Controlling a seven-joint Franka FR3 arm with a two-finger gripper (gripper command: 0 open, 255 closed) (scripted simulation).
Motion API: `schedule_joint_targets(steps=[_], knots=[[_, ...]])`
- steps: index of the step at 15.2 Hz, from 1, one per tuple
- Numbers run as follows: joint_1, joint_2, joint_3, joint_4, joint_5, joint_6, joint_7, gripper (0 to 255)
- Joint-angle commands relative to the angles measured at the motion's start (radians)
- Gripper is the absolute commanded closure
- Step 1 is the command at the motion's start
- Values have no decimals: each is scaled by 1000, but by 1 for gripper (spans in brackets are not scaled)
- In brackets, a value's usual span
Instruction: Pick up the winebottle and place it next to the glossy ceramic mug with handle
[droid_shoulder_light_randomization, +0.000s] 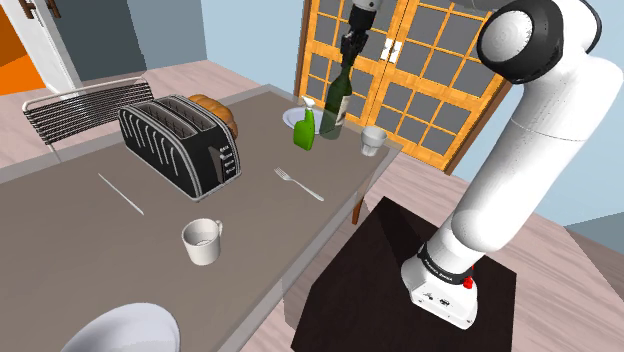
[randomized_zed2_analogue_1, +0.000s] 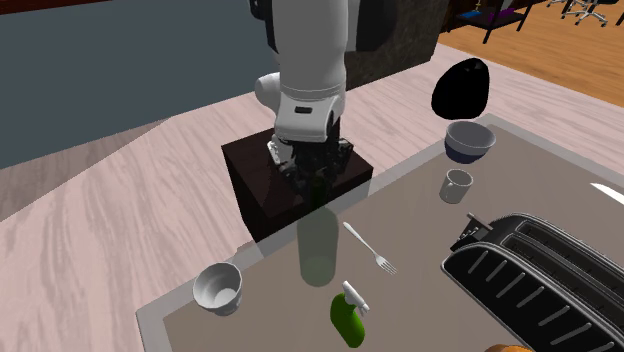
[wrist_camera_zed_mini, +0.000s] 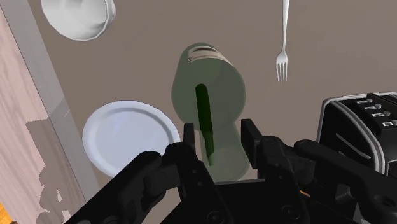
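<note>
A white mug (droid_shoulder_light_randomization: 200, 241) sits on the table (droid_shoulder_light_randomization: 60, 210) near the stand. Beyond it lie a fork (droid_shoulder_light_randomization: 299, 184) and a black toaster (droid_shoulder_light_randomization: 180, 145). At the far end the green wine bottle (droid_shoulder_light_randomization: 336, 108) hangs upright just off the table, just beside a green sprayer (droid_shoulder_light_randomization: 305, 128). The gripper (droid_shoulder_light_randomization: 347, 60) hangs over it, fingers closed on the neck, clasping it.
</note>
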Motion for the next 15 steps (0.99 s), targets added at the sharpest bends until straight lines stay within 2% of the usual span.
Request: schedule_joint_targets(steps=[1,7,15], knots=[[-2,4,-1,33,1,-29,0,255],[-8,28,-3,140,9,-113,-2,255],[89,-176,72,-7,-59,-158,165,255]])
